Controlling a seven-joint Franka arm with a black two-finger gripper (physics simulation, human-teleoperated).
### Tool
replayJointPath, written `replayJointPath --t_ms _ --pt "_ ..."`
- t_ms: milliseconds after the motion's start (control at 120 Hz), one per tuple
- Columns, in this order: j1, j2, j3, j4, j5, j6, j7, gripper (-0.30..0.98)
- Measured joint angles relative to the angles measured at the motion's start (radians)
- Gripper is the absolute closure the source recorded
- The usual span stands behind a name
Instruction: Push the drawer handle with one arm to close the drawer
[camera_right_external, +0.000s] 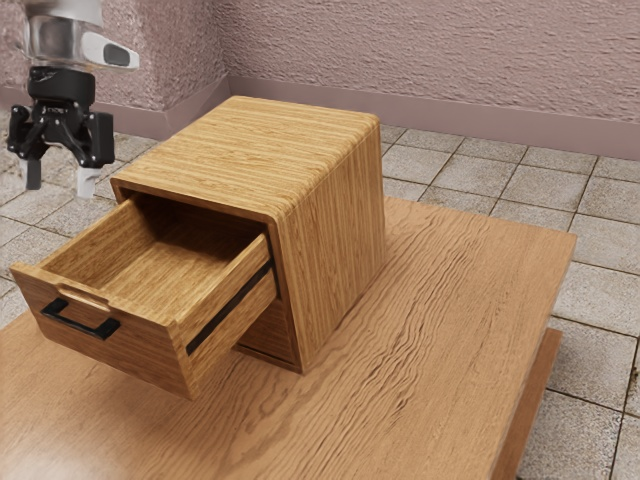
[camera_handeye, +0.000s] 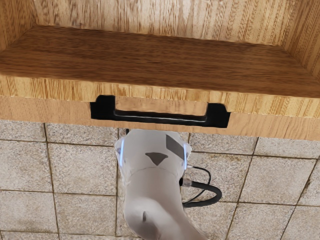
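Toward the bench (camera_right_external: 430, 320) edge at the exterior view's left: drawer (camera_right_external: 150, 354) jutting from its cabinet (camera_right_external: 335, 220), handle (camera_right_external: 76, 325) facing outward, ready to take an inward push.
The tool (camera_right_external: 60, 180) hangs high, fingers apart, gripping nothing, presumably to clear the drawer's front before lowering outside the handle.
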Motion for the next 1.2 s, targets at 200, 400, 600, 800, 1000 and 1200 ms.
replayJointPath --t_ms 200,400,600,800,1000,1200 --pt "-0.009 -0.228 -0.029 -0.248 0.0 0.342 -0.023 0.0" --pt "-0.015 -1.025 -0.068 -0.964 0.001 0.464 -0.079 0.22" --pt "-0.013 -1.109 -0.098 -1.106 0.0 0.532 -0.125 0.53" --pt "-0.015 -1.03 -0.1 -1.13 -0.001 0.621 -0.161 0.65" --pt "-0.016 -0.93 -0.099 -1.124 -0.002 0.724 -0.187 0.7" --pt "-0.014 -0.851 -0.077 -1.122 0.001 0.801 -0.205 0.72"
